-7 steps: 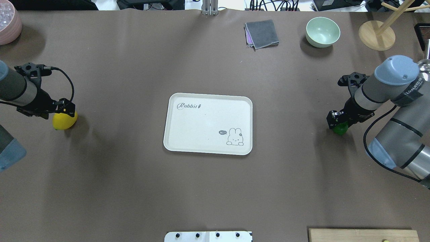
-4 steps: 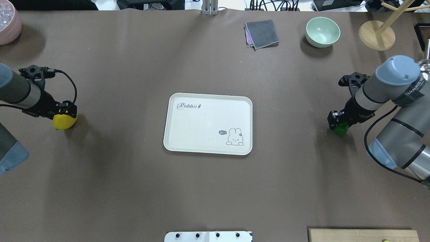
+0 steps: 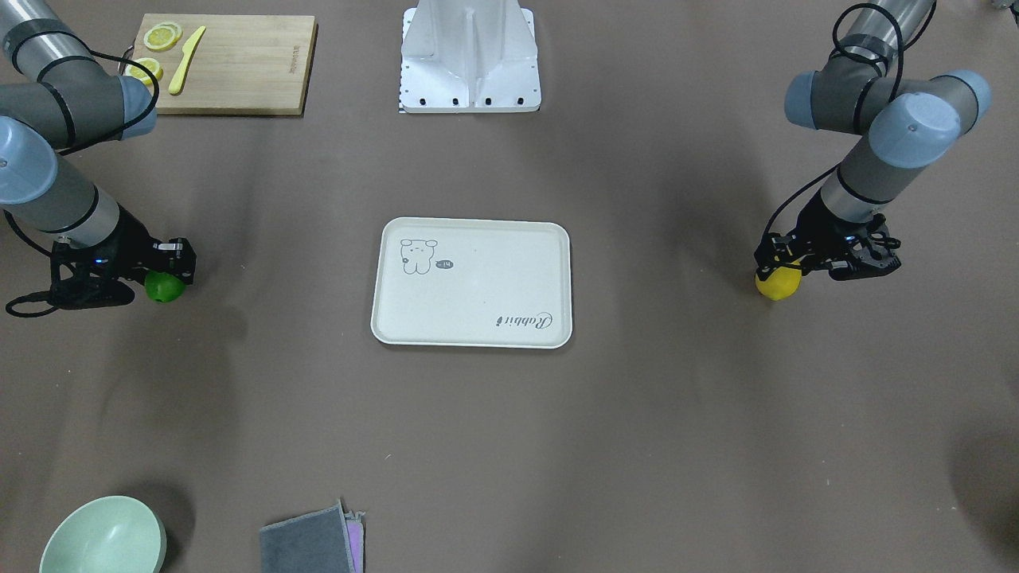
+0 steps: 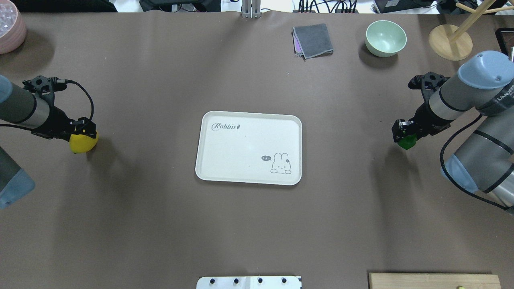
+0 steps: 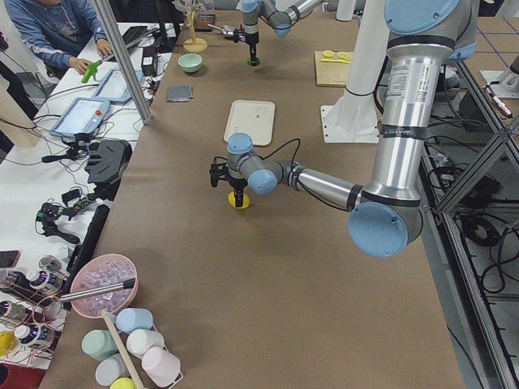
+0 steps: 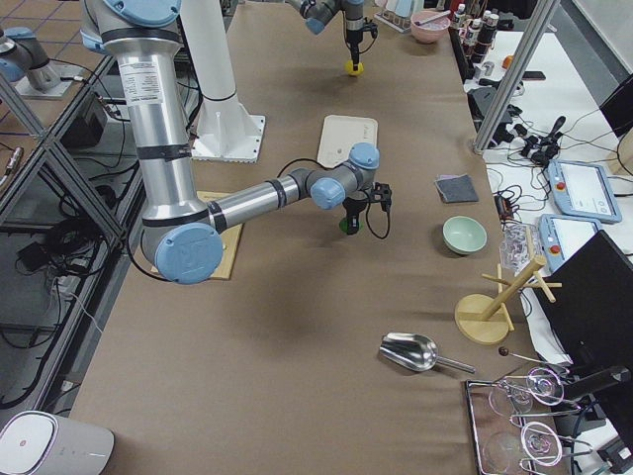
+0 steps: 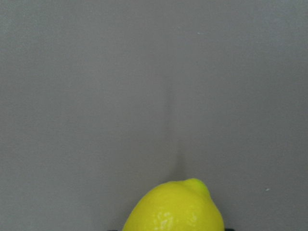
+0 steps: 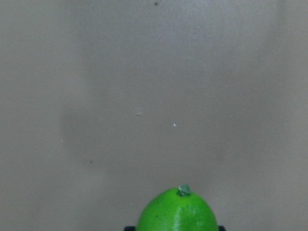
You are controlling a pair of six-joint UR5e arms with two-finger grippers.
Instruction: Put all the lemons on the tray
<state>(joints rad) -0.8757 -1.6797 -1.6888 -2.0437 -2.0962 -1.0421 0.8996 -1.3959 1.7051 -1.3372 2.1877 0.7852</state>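
Fruit one: yellow lemon (image 4: 83, 143), oval, glossy dimpled skin, blunt nub at the tip. It is pinched between the jaws of the left gripper (image 4: 82, 131), well out to the left of the tray (image 4: 241, 154)

Fruit two: green lemon (image 4: 408, 142), smooth and shiny with a small stem stub, pinched by the jaws of the right gripper (image 4: 402, 132), well to the tray's right

The tray is cream, matte, round-cornered and raised-rimmed, with a rabbit sketch and "Rabbit" script, mid-table

Surface: table cover (image 4: 257, 233), a matte brown sheet with faint creases. Far edge holds a pale green bowl (image 4: 386, 38) and a folded grey cloth (image 4: 313, 41). A wooden cutting board (image 3: 231, 64) lies beside the robot base
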